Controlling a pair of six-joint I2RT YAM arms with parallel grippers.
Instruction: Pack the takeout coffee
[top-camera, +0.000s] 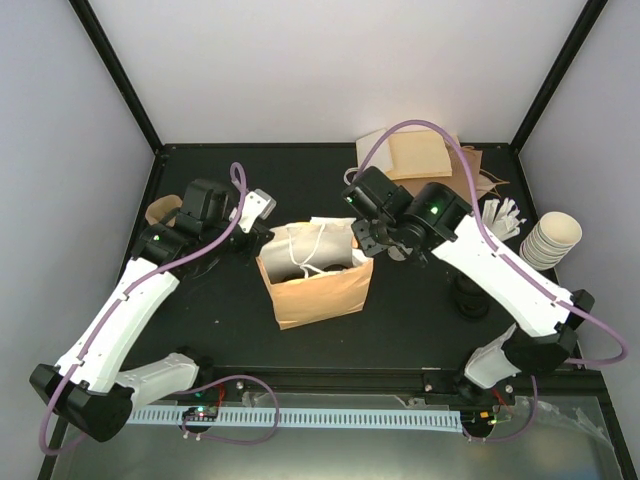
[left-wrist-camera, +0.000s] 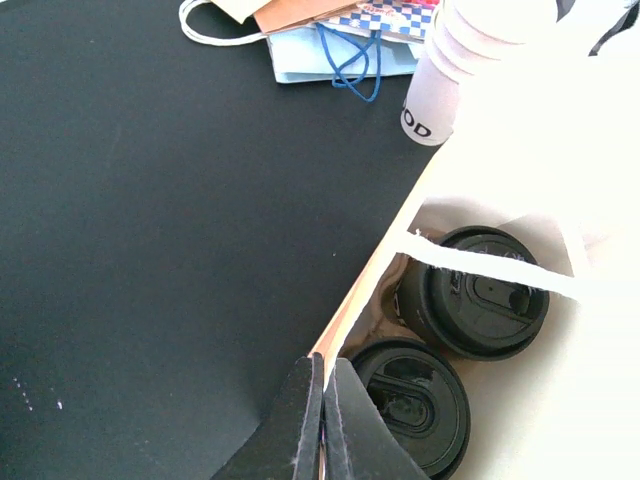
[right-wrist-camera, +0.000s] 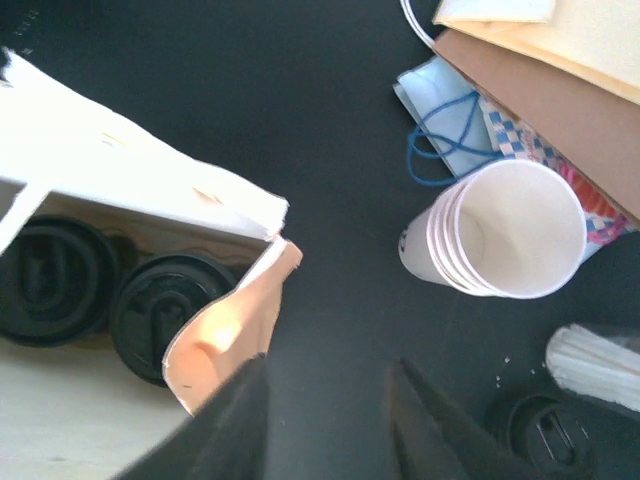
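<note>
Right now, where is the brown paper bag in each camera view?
Top external: brown paper bag at table centre, between the arms.
Left wrist: bag on the right side, mouth open.
Right wrist: bag on the left side.
Shared landmark: the black-lidded cups inside it.

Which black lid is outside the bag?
The black lid on the table beside the straws; the other two lids sit inside the paper bag.

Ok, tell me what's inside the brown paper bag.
A black lid and a second lid sit side by side in the brown paper bag. The cups beneath are covered, as is the bag's floor.
</note>
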